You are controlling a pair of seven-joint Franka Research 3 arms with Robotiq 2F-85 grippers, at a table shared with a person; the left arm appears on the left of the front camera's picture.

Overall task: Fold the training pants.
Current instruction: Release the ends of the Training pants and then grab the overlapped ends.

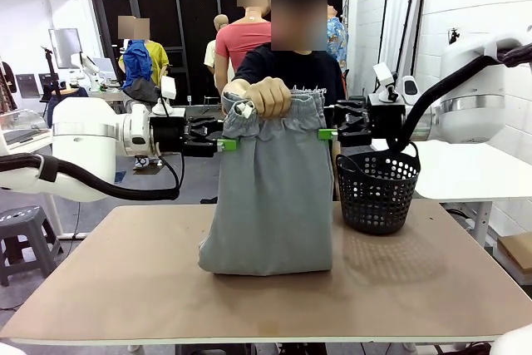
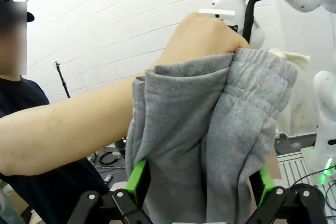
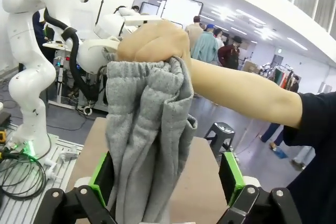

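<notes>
Left hand (image 2: pixel 201 182): fingers apart, nothing clamped, straddling the pants (image 1: pixel 270 197) just under the waistband. Right hand (image 3: pixel 167 177): same on the opposite edge, spread wide, fabric between the pads but not pinched. Both reach in level from the sides, so this looks like a handover staged for a two-corner grab.

Person's fist (image 1: pixel 268 96) bunches the waistband at top middle and carries the weight. Pants hang upright, their lower end a smooth, nearly straight edge at the desk (image 1: pixel 125 288) near its centre.

Basket (image 1: pixel 378 189) stands just beside the pants on the robot's right; can't tell if they touch.

Fold not started. Likely next: both hands close on the waist corners. Risk: the thick gathered elastic slips off a pad once the fist lets go.
</notes>
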